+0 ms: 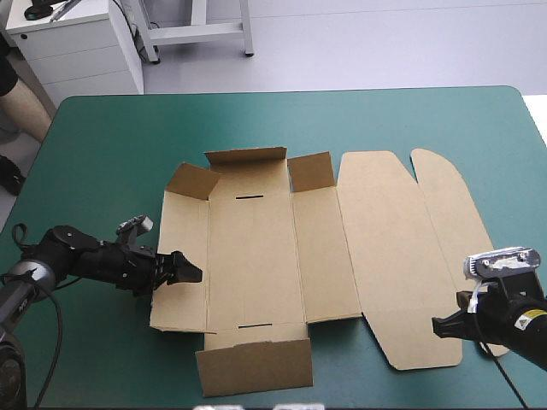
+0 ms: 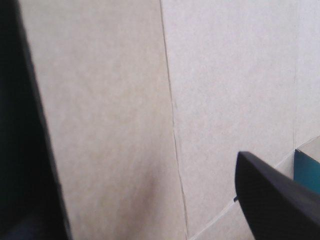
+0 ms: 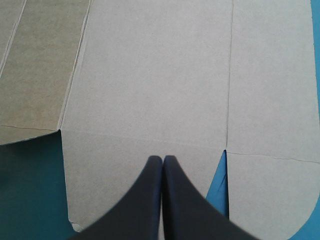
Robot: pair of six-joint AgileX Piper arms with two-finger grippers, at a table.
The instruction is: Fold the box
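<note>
- We see a teal-green tabletop filling most of the high view.
- Beyond its far edge lies pale grey floor.
- There we find a white cabinet and a white frame.

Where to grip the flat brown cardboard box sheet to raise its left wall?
Take the brown board box's left side panel at its free outer edge, from the table's left. It lies nearly flat, hinged on a crease, and the open left gripper sits over it.
</note>
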